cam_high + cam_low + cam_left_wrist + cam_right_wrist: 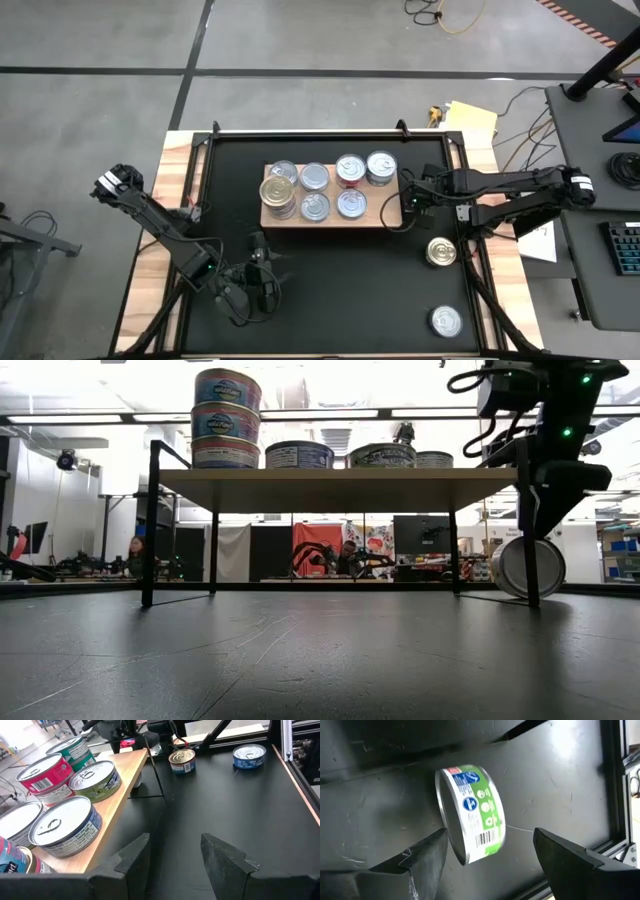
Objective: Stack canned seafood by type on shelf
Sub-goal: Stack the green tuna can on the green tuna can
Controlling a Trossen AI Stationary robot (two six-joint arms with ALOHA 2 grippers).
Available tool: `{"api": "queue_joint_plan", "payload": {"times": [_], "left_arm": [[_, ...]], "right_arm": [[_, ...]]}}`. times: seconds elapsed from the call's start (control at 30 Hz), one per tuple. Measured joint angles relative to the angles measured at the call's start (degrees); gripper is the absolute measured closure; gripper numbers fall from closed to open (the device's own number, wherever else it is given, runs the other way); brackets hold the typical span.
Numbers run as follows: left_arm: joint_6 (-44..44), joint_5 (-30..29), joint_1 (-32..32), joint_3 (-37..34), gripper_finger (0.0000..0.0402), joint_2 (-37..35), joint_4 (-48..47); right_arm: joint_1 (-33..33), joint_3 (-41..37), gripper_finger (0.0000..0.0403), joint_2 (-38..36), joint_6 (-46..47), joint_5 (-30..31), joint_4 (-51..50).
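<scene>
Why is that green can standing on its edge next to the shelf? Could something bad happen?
1. The green-labelled can stands on its rim on the black mat. The right gripper is open around it without touching, so the can could roll away or flop over.
2. The three-can stack at the end of the shelf is tall. A bump to the shelf might topple it.

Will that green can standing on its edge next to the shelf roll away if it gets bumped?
Probably. The green can stands on its round edge on the smooth black mat, so a nudge could roll it or tip it flat. The right gripper has open jaws, so nothing steadies it.
</scene>
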Motion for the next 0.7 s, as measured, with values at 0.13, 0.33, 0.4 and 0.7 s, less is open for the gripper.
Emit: {"api": "queue_joint_plan", "payload": {"times": [0.13, 0.33, 0.4, 0.7], "left_arm": [[0.0, 0.0, -0.1, 0.0, 0.0240, 0.0, -0.1], [1.7, 0.0, -0.4, 0.0, 0.0240, 0.0, -0.1], [2.4, 0.0, -0.4, 0.0, 0.0240, 0.0, -0.1], [3.7, 0.0, -0.4, 0.0, 0.0240, 0.0, -0.3]], "right_arm": [[0.0, 0.0, 0.0108, 1.0, 0.0, -0.2, 0.1], [0.0, 0.0, 0.0101, 1.0, -0.4, -0.3, 0.1], [0.0, 0.0, 0.0103, 1.0, -0.4, -0.3, 0.1], [-0.9, 0.0, 0.0099, 1.0, -0.5, -0.4, 0.2]]}}
